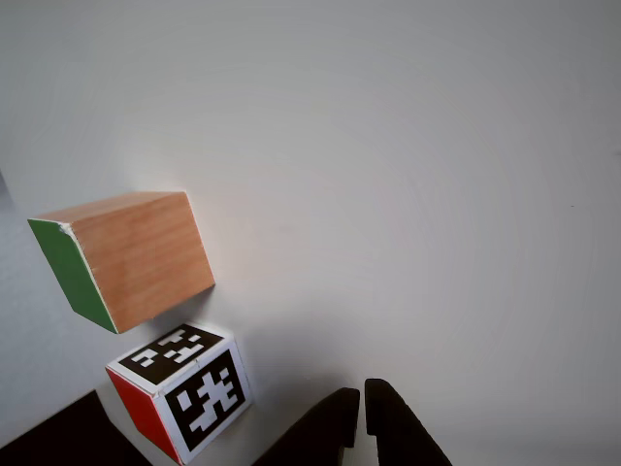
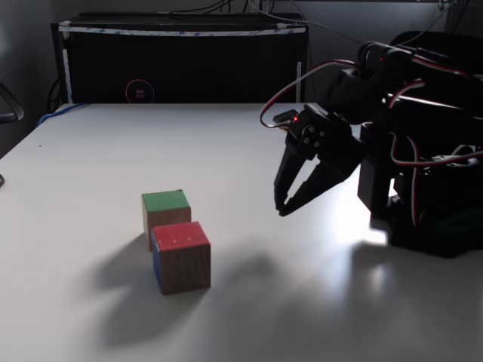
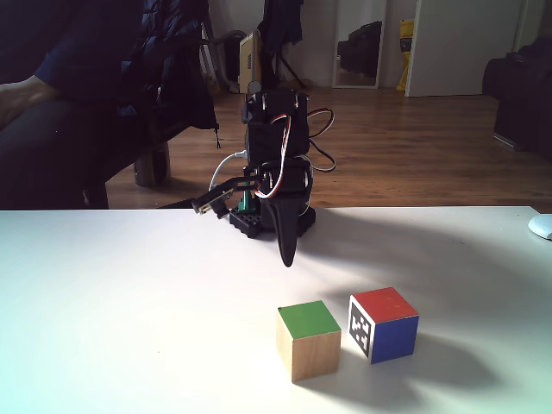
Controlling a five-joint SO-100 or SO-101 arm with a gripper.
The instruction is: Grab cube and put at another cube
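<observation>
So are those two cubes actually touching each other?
Apart. A fixed view shows a strip of white table between the green-topped cube and the marker cube.

So the arm's folded up pretty compact over its base, wrist bent so the gripper [image 2: 282, 208] points down and forward, tips hanging just above the bench. Both black fingers are pressed nearly together, just a thin slit between them in the other view [image 1: 363, 408], and they're holding nothing. Red wires loop over the upper joints.
</observation>
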